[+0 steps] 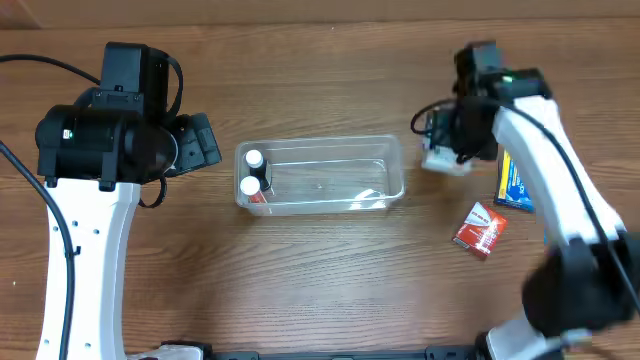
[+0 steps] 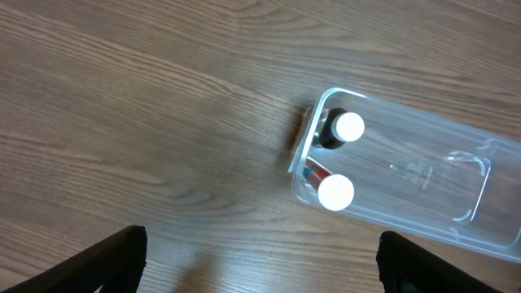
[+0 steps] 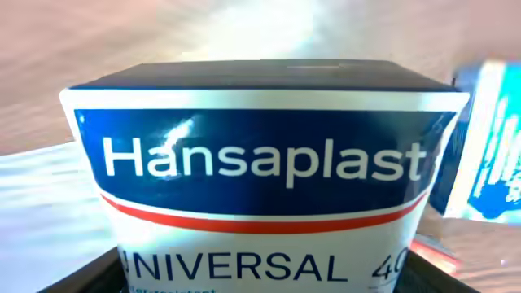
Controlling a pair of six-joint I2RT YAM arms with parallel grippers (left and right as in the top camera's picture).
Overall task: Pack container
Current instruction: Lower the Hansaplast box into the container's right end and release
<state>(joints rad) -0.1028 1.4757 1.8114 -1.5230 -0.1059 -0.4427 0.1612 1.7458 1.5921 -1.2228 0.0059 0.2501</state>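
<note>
Right gripper [image 3: 260, 281]: closed on a Hansaplast plaster box [image 3: 260, 163], white with a blue band and a red stripe, which fills the wrist view between the two dark fingers. The box hangs clear of the table. In the overhead view it sits just off the right end of the container [image 1: 395, 160], outside the rim. A blue box [image 1: 514, 186] lies on the wooden table [image 1: 320, 290] near the right arm, and a red packet [image 1: 480, 229] lies a little nearer the front edge, apart from both. Left gripper [image 2: 260, 264]: fingers spread wide with nothing between them, standing over bare table just off the left end of the container. The container, clear plastic with rounded corners, lies at the table's centre with its long side running left to right. Inside it, two bottles with white caps [image 2: 350, 127] [image 2: 335, 191] stand side by side against the left end wall.
</note>
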